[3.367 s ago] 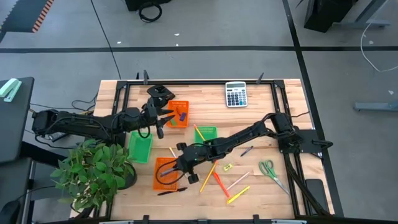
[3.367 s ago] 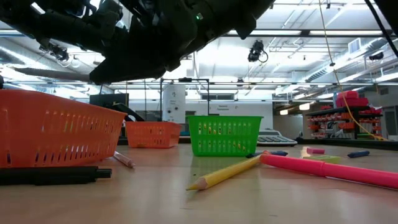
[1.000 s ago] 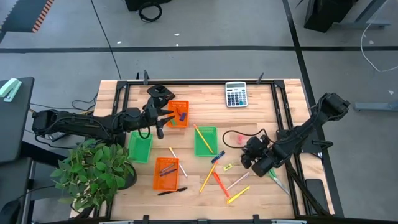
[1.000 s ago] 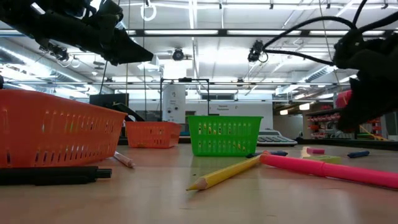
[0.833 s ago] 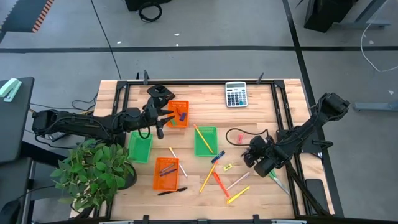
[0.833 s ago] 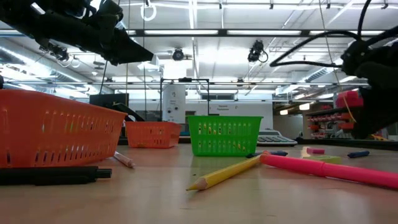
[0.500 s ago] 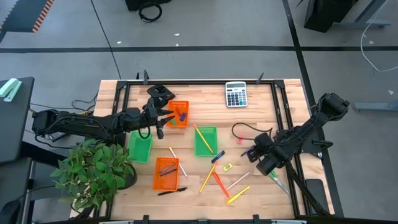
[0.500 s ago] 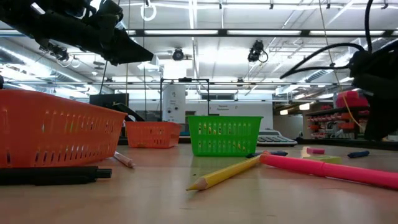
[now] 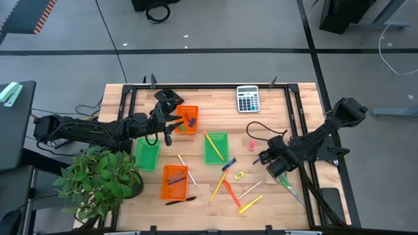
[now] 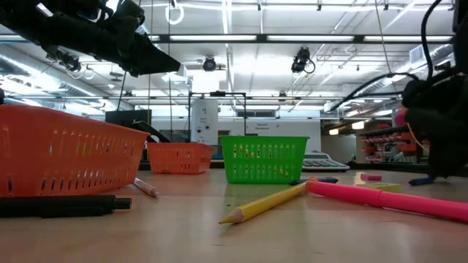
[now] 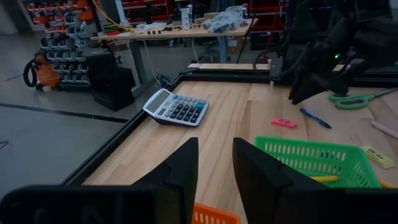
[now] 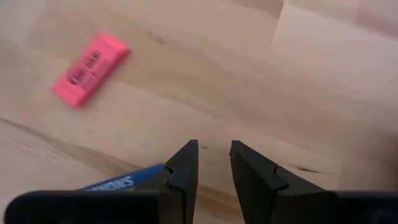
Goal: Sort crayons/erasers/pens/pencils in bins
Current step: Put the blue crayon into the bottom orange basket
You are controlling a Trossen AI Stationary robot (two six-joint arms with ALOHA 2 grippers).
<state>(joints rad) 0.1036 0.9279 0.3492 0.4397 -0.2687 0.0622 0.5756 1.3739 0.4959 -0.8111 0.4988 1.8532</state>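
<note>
My right gripper (image 9: 264, 158) hangs open over the table's right part, pointing steeply down, with bare wood between its fingers (image 12: 214, 165). A pink eraser (image 12: 90, 68) lies just beyond it (image 9: 251, 144), and a blue pen's end (image 12: 124, 182) shows beside one finger. My left gripper (image 9: 176, 123) waits open, held level above the far orange bin (image 9: 188, 119). Another orange bin (image 9: 174, 182) holds dark pens. One green bin (image 9: 215, 147) holds a yellow pencil. The other green bin (image 9: 147, 155) stands to the left.
Loose on the wood near the front lie a yellow pencil (image 9: 217, 187), a red crayon (image 9: 230, 192), a pale pencil (image 9: 249, 190), a yellow eraser (image 9: 239, 175) and a black pen (image 9: 178, 201). Green scissors (image 9: 287, 186) lie at the right. A calculator (image 9: 247, 99) lies at the back, and a plant (image 9: 98, 179) at the left.
My right gripper has moved a long way toward the table's far right and sunk. It has rolled about its own line and tipped more steeply down. Its cable loop has swung toward the far edge. The finger gap has widened.
</note>
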